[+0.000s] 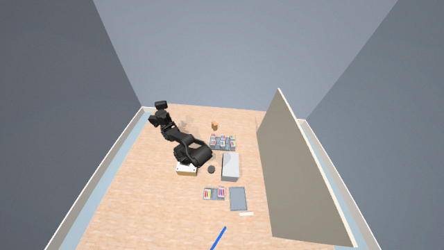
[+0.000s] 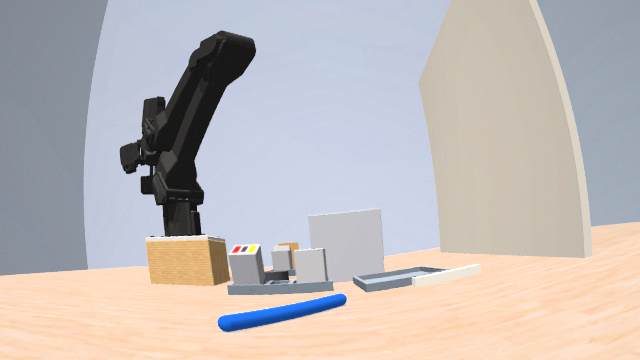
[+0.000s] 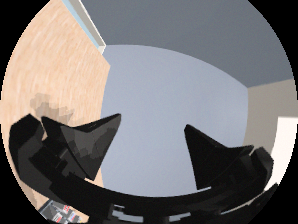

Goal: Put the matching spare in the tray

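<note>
My gripper (image 1: 153, 120) (image 2: 129, 159) (image 3: 154, 123) is open and empty. It hangs high, left of the arm's wooden base (image 1: 186, 170) (image 2: 186, 260), facing the back wall. A large grey box (image 1: 230, 166) (image 2: 346, 243) stands right of the base; no code shows on its visible faces. A grey rack (image 1: 225, 142) behind it holds several spares with coloured stripes. A nearer rack (image 1: 214, 193) (image 2: 280, 287) holds two striped spares; one (image 2: 246, 263) shows red, black and yellow stripes. The flat grey tray (image 1: 238, 198) (image 2: 395, 277) lies right of this rack.
A tall beige panel (image 1: 295, 173) (image 2: 505, 150) stands at the right. A blue rod (image 1: 218, 238) (image 2: 282, 312) and a white strip (image 1: 246, 214) (image 2: 446, 275) lie in front of the tray. A small orange block (image 1: 214, 125) and a dark disc (image 1: 211, 169) sit on the floor.
</note>
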Action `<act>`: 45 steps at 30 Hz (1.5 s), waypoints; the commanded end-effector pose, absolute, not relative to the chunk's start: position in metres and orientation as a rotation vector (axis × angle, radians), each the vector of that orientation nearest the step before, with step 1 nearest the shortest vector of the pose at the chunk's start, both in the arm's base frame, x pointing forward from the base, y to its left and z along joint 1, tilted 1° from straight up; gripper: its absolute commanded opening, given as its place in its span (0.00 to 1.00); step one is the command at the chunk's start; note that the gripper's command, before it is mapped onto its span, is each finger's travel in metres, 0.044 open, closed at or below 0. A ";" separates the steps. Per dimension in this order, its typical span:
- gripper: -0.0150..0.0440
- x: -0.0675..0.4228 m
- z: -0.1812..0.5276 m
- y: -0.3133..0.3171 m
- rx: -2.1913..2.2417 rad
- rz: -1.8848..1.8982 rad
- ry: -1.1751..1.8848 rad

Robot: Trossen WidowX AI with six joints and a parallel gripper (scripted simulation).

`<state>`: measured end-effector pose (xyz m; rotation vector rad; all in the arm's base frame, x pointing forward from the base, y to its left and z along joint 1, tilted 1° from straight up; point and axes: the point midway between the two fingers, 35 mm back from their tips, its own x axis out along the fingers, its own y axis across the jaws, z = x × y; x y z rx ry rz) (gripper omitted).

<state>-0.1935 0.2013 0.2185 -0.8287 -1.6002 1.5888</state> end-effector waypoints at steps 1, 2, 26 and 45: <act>0.98 -0.193 0.219 0.201 -0.829 1.589 -1.600; 1.00 -0.193 0.219 0.201 -0.829 1.589 -1.600; 1.00 -0.024 0.206 0.348 -1.276 1.497 -0.564; 1.00 0.242 0.183 0.291 -0.972 0.976 0.624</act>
